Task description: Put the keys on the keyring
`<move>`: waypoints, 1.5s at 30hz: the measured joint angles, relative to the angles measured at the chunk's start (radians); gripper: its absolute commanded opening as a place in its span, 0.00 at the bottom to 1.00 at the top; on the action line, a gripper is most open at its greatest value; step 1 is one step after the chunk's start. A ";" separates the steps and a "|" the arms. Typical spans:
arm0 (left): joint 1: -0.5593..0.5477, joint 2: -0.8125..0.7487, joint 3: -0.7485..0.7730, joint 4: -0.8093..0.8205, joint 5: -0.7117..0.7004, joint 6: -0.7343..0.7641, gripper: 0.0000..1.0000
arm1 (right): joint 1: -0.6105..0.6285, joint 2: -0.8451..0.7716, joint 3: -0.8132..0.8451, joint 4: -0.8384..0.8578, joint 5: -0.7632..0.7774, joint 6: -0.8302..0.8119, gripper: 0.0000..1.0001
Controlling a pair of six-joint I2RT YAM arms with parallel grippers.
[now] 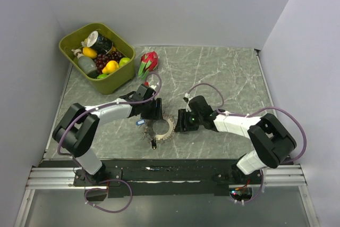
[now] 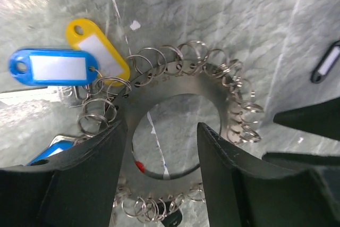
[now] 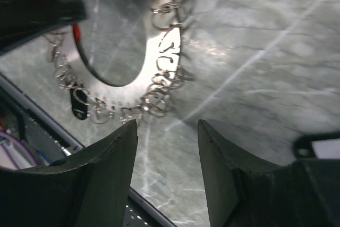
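Note:
The keyring lies flat on the marble table, a wide silvery band fringed with small split rings. Keys hang off it by their tags: a blue tag and a yellow tag at its upper left, a second blue tag lower left, and a black tag on its near edge. My left gripper is open just over the ring, its fingers either side of the centre hole. My right gripper is open beside the keyring, with only bare table between its fingers.
A green bin of toy fruit and a can stands at the back left, with a red dragon fruit beside it. A loose black tag lies on the table near the right gripper. White walls close in both sides.

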 measured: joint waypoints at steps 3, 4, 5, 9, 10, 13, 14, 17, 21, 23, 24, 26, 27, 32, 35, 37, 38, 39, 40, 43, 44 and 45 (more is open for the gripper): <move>0.000 0.027 0.000 0.008 0.011 -0.002 0.60 | 0.008 0.019 0.000 0.028 -0.018 0.013 0.52; 0.000 0.029 0.000 0.018 0.016 -0.002 0.60 | 0.008 0.032 0.001 0.039 -0.024 0.015 0.44; 0.000 0.030 -0.001 0.024 0.016 -0.003 0.59 | 0.010 0.043 0.001 0.045 -0.026 0.017 0.40; 0.000 0.029 -0.026 0.073 0.032 -0.020 0.58 | 0.010 0.076 0.018 0.048 -0.030 0.019 0.20; 0.000 0.027 -0.036 0.092 0.038 -0.026 0.58 | 0.010 0.082 0.025 0.047 -0.027 0.020 0.16; -0.002 0.014 -0.072 0.128 0.050 -0.043 0.57 | 0.010 0.090 0.051 0.025 -0.004 0.011 0.07; -0.003 0.011 -0.089 0.138 0.055 -0.053 0.57 | 0.010 0.092 0.060 0.023 0.004 0.008 0.05; -0.010 -0.020 -0.130 0.163 0.066 -0.071 0.57 | 0.010 0.093 0.105 0.004 0.035 -0.010 0.02; -0.026 -0.047 -0.165 0.185 0.076 -0.093 0.57 | 0.011 0.093 0.157 -0.019 0.076 -0.036 0.04; -0.035 -0.058 -0.175 0.191 0.079 -0.102 0.57 | 0.011 0.093 0.170 -0.032 0.089 -0.046 0.09; -0.039 -0.061 -0.177 0.192 0.081 -0.105 0.58 | 0.012 0.093 0.174 -0.038 0.095 -0.049 0.10; -0.043 -0.069 -0.178 0.190 0.084 -0.108 0.58 | 0.012 0.093 0.179 -0.048 0.103 -0.055 0.15; -0.045 -0.074 -0.178 0.187 0.084 -0.108 0.58 | 0.012 0.092 0.180 -0.049 0.107 -0.056 0.19; -0.046 -0.087 -0.178 0.165 0.087 -0.108 0.58 | 0.011 0.085 0.180 -0.056 0.140 -0.064 0.44; -0.046 -0.090 -0.178 0.160 0.097 -0.107 0.58 | 0.011 0.060 0.178 -0.063 0.158 -0.067 0.53; -0.046 -0.093 -0.178 0.159 0.101 -0.107 0.58 | 0.011 0.040 0.174 -0.061 0.166 -0.068 0.56; -0.046 -0.096 -0.178 0.159 0.101 -0.106 0.58 | 0.011 0.030 0.170 -0.061 0.169 -0.067 0.56; -0.046 -0.101 -0.177 0.158 0.101 -0.106 0.58 | 0.011 0.022 0.166 -0.059 0.169 -0.067 0.57; -0.046 -0.105 -0.175 0.155 0.101 -0.105 0.59 | 0.011 0.013 0.159 -0.058 0.170 -0.068 0.57; -0.046 -0.115 -0.162 0.151 0.100 -0.102 0.58 | 0.011 0.005 0.148 -0.058 0.169 -0.068 0.58; -0.046 -0.117 -0.157 0.151 0.100 -0.100 0.58 | 0.011 0.005 0.143 -0.056 0.168 -0.068 0.58; -0.046 -0.120 -0.153 0.151 0.100 -0.097 0.58 | 0.011 0.005 0.138 -0.055 0.167 -0.068 0.58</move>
